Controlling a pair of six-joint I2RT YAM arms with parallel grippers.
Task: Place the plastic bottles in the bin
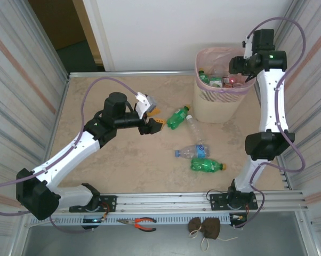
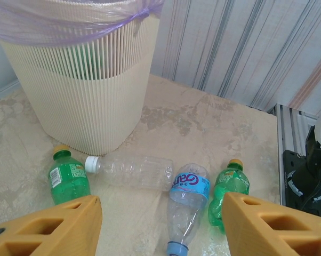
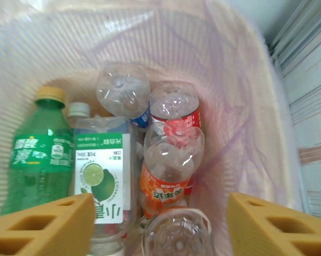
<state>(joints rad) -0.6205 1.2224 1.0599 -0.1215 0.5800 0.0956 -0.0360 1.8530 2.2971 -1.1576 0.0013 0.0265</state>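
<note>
Four plastic bottles lie on the table left of and in front of the bin: a green one, a clear one, a clear blue-labelled one and another green one. My left gripper hovers open just left of them, holding nothing. In the left wrist view the same bottles lie ahead of the open left gripper, with the bin behind them. My right gripper is open over the bin; a clear bottle base sits between its fingers untouched, above several bottles.
Corrugated walls close in both sides of the table. Red-handled pliers and a brown bundle lie beyond the front rail. The right arm's base stands right of the bottles.
</note>
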